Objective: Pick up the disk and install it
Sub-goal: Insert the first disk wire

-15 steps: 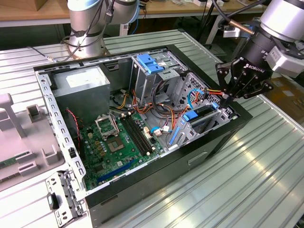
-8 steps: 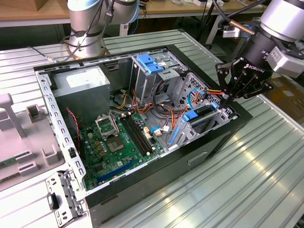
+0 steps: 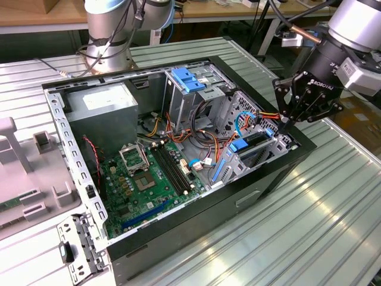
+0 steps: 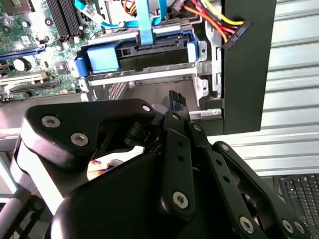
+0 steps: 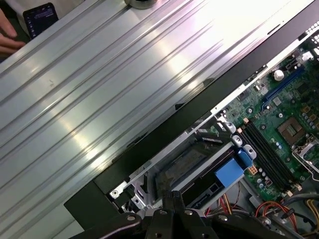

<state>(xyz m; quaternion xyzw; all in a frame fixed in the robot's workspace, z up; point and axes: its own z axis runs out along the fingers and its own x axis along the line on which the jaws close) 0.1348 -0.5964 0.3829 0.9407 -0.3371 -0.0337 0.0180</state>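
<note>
Disk (image 3: 253,146) sits in its bay at the case's (image 3: 178,235) 3 o'clock end; my gripper (image 3: 287,123), fingers together and empty, hangs tilted above it.

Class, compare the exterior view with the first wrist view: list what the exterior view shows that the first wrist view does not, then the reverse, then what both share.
Exterior view alone: the whole open computer case, its grey power supply, an upper blue drive bracket and a second arm's base.
First wrist view alone: a hand beside a phone at the ribbed table's far edge.
Both: the disk sitting in the lower drive cage with its blue tab, the green motherboard, the gripper just above the cage, and the ribbed metal table.
</note>
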